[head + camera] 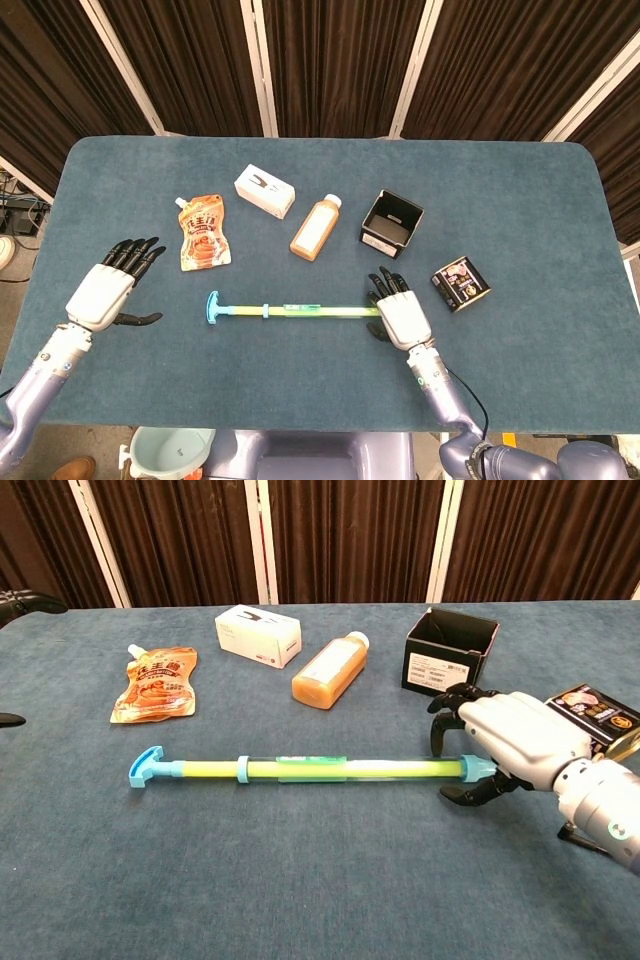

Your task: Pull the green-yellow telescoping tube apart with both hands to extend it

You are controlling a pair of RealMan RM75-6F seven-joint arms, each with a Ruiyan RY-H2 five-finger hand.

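Left hand (pixel 100 294): open, fingers spread, holding nothing, well apart from the tube's blue T-handle.
Green-yellow telescoping tube (pixel 300 769): lay flat on the blue table (pixel 520 200), lengthwise across the front centre, below the orange pouch (pixel 204 232) and juice bottle (pixel 316 227).
Right hand (pixel 510 742): arched over the tube's right tip, fingers curled around but apparently not yet closed on it.
Step judged: reaching to grasp. Next: right hand to close; left hand to travel to the T-handle.
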